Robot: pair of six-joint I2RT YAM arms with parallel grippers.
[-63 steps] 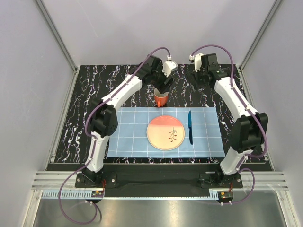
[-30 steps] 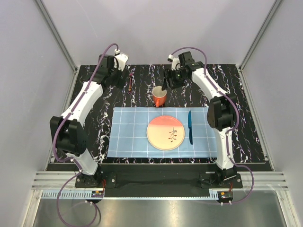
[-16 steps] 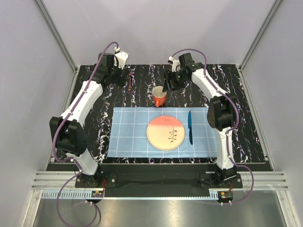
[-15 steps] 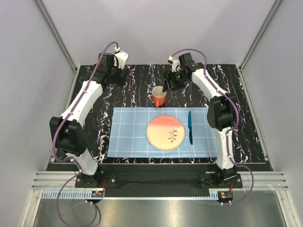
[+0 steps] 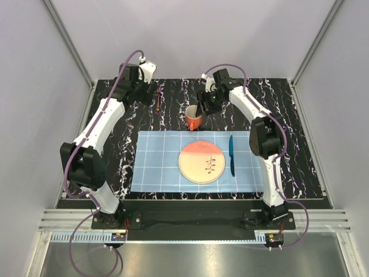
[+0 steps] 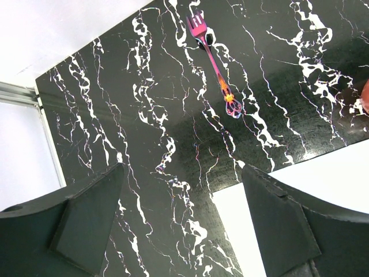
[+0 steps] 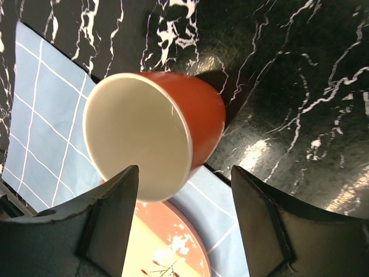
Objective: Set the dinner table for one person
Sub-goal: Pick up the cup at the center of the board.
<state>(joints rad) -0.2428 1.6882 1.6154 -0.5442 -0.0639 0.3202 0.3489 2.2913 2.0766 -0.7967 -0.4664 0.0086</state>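
The dinner table (image 5: 271,107) is a black marble-streaked top. A light-blue checked mat (image 5: 155,164) bears a pink-rimmed plate (image 5: 201,163) and a blue knife (image 5: 231,154). An orange cup (image 5: 195,119) with a white inside stands just behind the mat. A purple fork (image 5: 158,101) lies at the back left. My left gripper (image 5: 148,92) is open and empty beside the fork (image 6: 214,66), its gripper (image 6: 184,225) short of it. My right gripper (image 5: 202,108) is open just right of the cup (image 7: 161,130); its gripper (image 7: 187,222) touches nothing.
Grey walls and aluminium frame rails close in the table on three sides. The mat's far edge (image 7: 52,109) lies close to the cup. The plate (image 7: 173,242) shows under the right fingers.
The left arm swung from the cup to the fork at the back left. The right arm swung left to the cup and has edged closer to it over the last second.
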